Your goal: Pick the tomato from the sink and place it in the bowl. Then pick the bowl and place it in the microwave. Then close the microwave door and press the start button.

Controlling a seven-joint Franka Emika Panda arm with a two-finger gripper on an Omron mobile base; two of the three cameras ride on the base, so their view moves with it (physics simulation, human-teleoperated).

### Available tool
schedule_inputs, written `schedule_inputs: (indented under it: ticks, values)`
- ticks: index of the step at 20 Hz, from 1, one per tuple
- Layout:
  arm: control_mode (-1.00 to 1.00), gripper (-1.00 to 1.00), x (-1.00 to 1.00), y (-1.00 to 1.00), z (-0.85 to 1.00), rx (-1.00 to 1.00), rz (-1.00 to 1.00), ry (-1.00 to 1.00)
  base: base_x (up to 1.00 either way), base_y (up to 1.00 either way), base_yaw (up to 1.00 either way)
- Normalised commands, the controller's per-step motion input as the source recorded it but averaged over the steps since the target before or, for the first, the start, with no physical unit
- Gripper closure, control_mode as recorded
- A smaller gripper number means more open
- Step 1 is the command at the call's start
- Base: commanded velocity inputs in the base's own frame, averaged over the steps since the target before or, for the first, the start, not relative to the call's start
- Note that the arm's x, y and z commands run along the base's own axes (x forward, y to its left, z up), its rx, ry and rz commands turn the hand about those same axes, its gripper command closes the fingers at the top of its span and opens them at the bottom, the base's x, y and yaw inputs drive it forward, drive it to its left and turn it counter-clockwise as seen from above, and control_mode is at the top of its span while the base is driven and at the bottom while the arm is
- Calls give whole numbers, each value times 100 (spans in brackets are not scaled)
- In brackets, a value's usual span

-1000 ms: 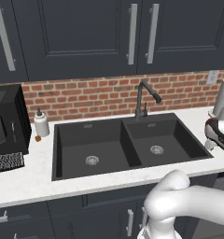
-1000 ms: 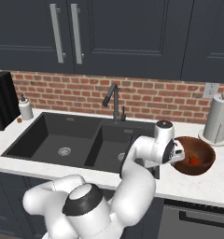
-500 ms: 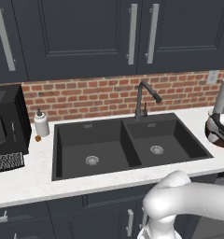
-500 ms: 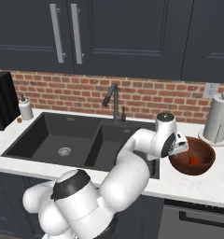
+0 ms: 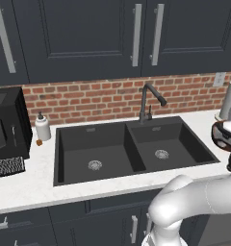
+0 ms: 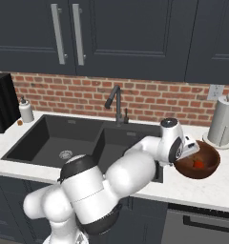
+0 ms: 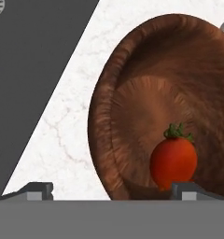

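A white robot arm reaches across a black double-basin sink (image 6: 83, 138) toward a reddish-brown bowl (image 6: 198, 163) standing on the pale marbled desk (image 6: 216, 186) just right of the sink. A small red tomato (image 6: 198, 163) lies inside the bowl. The gripper (image 6: 190, 148) sits at the bowl's left rim, its two fingers visible in the hand view. A black curved faucet (image 6: 115, 101) rises behind the sink against a red brick wall, a paper towel roll (image 6: 222, 120) stands behind the bowl, and a white soap bottle (image 6: 25, 110) sits at far left.
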Motion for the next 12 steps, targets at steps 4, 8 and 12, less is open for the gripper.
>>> schedule_inputs:
  ticks: [4, 8, 12]
  values:
    - [-100, -100, 0, -28, 0, -9, 1, -3, 0, 0, 0]
    - [-100, -100, 11, -11, -13, -2, 3, 0, 0, 0, 0]
    - [-100, -100, 2, -4, -31, 0, 4, 0, 0, 0, 0]
